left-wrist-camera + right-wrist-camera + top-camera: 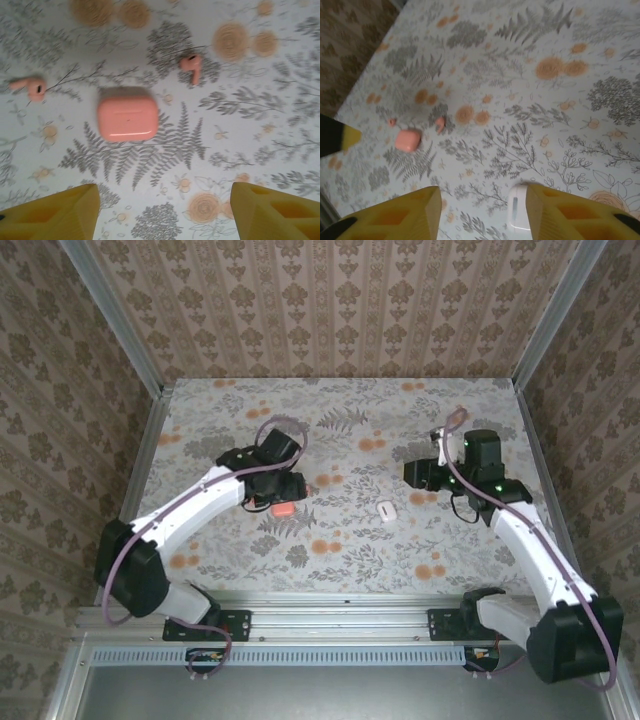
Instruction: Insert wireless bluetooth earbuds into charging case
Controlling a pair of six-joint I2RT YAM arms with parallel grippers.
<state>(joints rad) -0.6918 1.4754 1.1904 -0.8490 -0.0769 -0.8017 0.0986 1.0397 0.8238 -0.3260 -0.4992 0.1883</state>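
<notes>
We are looking at a robotics test cell dressed up like a home. Wallpaper-patterned panels [330,300] stand between bare aluminium posts [112,315]. A floral-print sheet [350,550] covers the table. The left arm [190,508] and right arm [530,540] are bolted to a slotted metal rail [340,602] along the table's near edge.

The worktop [350,405] is pale, printed with grey ferns and orange flowers. A closed coral-pink case [127,119] lies flat on it, left of centre. One coral-pink earbud [191,66] lies near one side of that case and a second earbud [31,87] near the other, neither touching it. A white case [388,511] lies well apart to the right.
</notes>
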